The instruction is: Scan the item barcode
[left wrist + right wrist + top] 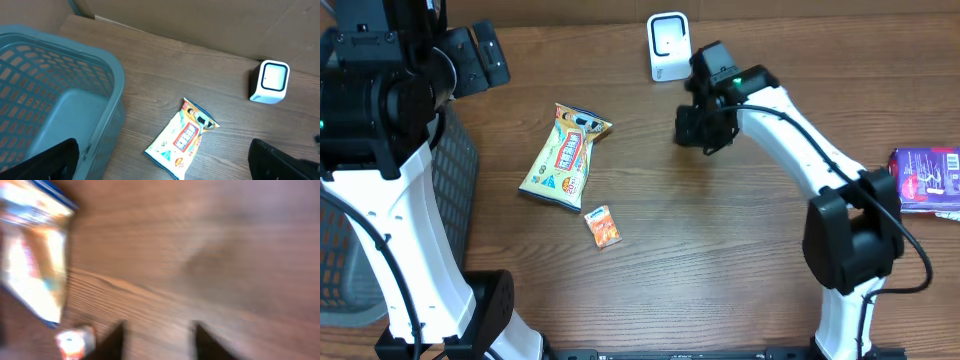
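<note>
- The right claw [705,128] hangs over the bare bench [720,250], near the white scanner [668,45]. Its wrist picture is blurry, but its two fingers are partly apart with only wood between them. It holds nothing.
- The left claw [164,147] is wide open and holds nothing too.
- The big snack bag [565,157] lies flat on the bench, between the basket [455,170] and the right claw. A small orange packet [603,226] lies near its lower corner, not touching.
- I think the step is to pick one up. I cannot tell which.
- To do it well, go down slowly over one edge, pinch it firmly and lift.
- Then turn the stripes toward the scanner's front and hold steady. I cannot see the stripes yet.
- Count: two claws, one scanner, one basket, one big snack bag, one small orange packet, and one purple pack [927,180] far off at the right edge.
</note>
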Robot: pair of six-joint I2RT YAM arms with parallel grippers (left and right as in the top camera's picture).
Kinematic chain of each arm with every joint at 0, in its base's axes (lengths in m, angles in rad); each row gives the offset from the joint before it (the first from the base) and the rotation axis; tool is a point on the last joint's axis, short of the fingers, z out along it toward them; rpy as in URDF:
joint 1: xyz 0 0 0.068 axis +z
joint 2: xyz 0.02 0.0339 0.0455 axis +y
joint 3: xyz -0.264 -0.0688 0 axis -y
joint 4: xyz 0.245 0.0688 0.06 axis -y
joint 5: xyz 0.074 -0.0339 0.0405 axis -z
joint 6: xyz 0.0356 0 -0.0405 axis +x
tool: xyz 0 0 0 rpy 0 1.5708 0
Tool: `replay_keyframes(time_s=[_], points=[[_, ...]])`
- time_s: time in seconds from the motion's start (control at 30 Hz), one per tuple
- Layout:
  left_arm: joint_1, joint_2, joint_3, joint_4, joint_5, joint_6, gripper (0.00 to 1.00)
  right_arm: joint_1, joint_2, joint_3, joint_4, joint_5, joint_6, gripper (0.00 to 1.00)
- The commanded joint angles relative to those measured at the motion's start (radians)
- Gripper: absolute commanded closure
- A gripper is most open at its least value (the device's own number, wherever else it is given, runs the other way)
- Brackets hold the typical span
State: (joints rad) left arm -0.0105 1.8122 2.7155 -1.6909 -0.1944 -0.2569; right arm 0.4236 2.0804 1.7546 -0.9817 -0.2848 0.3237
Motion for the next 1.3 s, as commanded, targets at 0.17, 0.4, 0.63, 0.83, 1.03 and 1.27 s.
replay_keyframes(time_s=[0.17,0.4,0.63,0.83,1.03,1.27], points=[[0.005,-0.017,0.002,0.002,0.004,-0.013,0.0,0.141,0.068,-0.072,0.48,-0.247,0.129,0.0],[0.004,-0.017,0.002,0.002,0.005,-0.013,0.0,0.292,0.156,-0.072,0.636,-0.037,0.224,0.0],[0.004,-0.017,0.002,0.002,0.005,-0.013,0.0,0.327,0.264,-0.07,0.718,0.14,0.231,0.0],[0.004,-0.017,0.002,0.002,0.005,-0.013,0.01,0.327,0.299,-0.063,0.801,0.191,0.23,0.18],[0.004,-0.017,0.002,0.002,0.005,-0.013,0.0,0.363,0.317,-0.063,0.888,0.198,0.223,0.3],[0.004,-0.017,0.002,0.002,0.005,-0.013,0.0,0.386,0.363,-0.063,0.829,0.182,0.222,0.96]])
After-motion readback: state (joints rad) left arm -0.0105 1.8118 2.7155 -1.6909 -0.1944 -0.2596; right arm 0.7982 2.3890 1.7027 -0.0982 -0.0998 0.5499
